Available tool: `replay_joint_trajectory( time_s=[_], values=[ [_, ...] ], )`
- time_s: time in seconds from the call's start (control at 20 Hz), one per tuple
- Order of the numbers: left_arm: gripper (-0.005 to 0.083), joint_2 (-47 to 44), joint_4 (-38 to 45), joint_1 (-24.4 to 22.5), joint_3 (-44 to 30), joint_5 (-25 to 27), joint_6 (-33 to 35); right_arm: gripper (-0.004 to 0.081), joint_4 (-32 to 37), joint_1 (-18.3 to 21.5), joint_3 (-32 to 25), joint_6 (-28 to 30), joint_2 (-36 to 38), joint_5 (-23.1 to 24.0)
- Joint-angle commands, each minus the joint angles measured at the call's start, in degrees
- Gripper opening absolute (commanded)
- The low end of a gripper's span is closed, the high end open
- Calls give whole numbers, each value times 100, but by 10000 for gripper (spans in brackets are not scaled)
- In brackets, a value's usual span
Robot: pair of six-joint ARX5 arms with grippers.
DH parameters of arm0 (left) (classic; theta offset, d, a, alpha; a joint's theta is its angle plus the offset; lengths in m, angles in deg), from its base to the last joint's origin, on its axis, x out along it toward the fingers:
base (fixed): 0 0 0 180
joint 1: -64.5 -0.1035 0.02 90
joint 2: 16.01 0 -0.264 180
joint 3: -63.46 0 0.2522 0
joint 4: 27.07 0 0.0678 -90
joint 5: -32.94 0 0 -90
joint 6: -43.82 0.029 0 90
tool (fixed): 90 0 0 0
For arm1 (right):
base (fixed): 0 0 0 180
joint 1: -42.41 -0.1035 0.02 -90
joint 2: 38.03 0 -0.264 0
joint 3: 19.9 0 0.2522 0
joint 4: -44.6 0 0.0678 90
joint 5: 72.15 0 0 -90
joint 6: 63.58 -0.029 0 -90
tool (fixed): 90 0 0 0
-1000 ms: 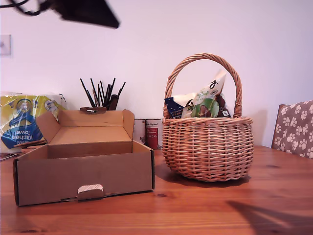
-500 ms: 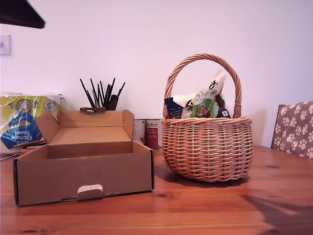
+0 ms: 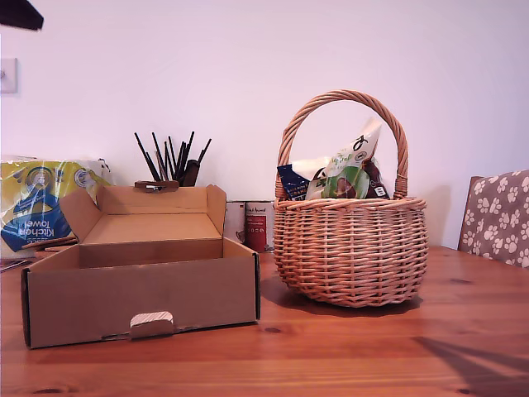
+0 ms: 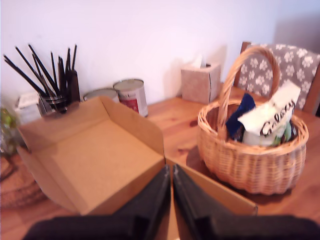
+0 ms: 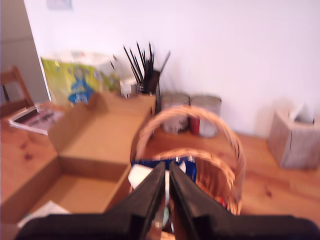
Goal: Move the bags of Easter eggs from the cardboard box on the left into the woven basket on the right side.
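- A dark piece of an arm [image 3: 18,12] shows in the top corner at the exterior view's left. The wrist views do not settle which arm it is.
- The cardboard box [image 3: 140,289] sits open on the tabletop [image 3: 347,356] at the exterior view's left, lid flap back. Its front wall hides the floor.
- The first gripper [image 4: 171,186] hangs over the box's near wall with its jaws pressed together on nothing.
- A pale scrap [image 5: 42,210] lies in a box corner, too blurred to name.
- The second gripper [image 5: 167,177], also closed and empty, hangs above the handle of the woven basket [image 3: 351,248] and looks nearer to the basket.
- The bags of Easter eggs [image 3: 343,174] stand in the basket, below and ahead of that gripper. Their long axes are roughly upright and their tops rise above the rim. The green-and-white one leans toward the exterior view's right.
- Judging by this, the transfer looks finished.
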Motion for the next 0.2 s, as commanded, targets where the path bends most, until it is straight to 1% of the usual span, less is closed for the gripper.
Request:
replay_joint_trajectory(
  time_s=[0.0, 0.15],
  values=[
    [-21, 74, -77, 7, -55, -9, -17, -13, -129, -15, -72, -42, -33, 2],
    [-21, 168, -245, 7, -55, -7, -17, -13, -424, -15, -72, -42, -33, 7]
  ],
)
